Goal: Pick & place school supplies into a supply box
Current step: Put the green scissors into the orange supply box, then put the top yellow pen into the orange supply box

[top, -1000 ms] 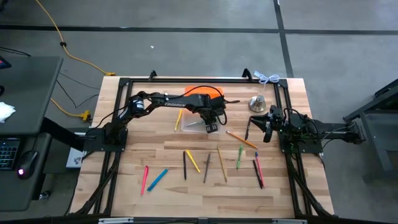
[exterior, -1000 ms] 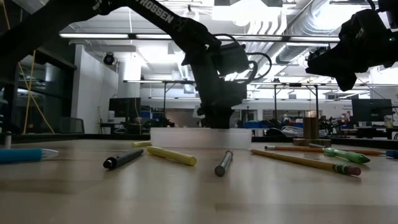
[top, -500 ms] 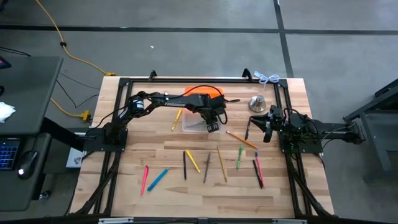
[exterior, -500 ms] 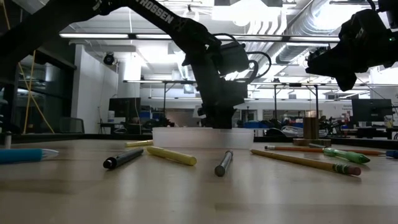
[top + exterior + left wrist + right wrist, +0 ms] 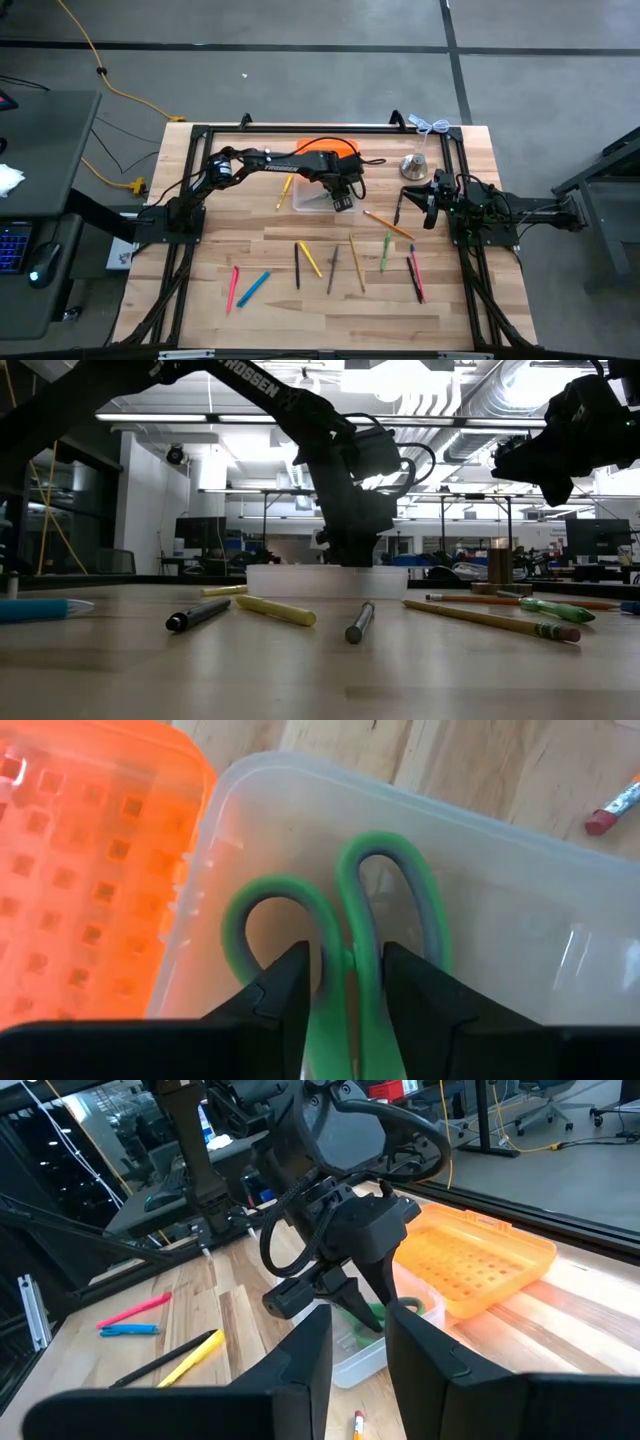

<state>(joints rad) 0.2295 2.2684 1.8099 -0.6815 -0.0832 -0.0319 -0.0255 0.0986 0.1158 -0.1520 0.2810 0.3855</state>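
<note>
The green-handled scissors lie in the clear supply box, which stands on the table beside the orange piece. My left gripper points steeply down into the box. It is open, one finger on either side of the scissors where the two handle loops meet. My right gripper waits open and holds nothing; it hangs above the table's right side. Pens and pencils lie loose on the table: a yellow pencil left of the box, several more nearer the front. My left gripper's fingers come from above and stand close on either side of the scissors' handles, just below the loops. I cannot tell whether they touch them. The scissors rest on the box's floor.
A silver bell stands at the far right. An orange pencil and a green marker lie right of the box, pink and blue pens at the near left. Black frame rails edge the table.
The yellow pencil left of the box has turned a little and now lies more aslant. My left arm has stayed over the box.
</note>
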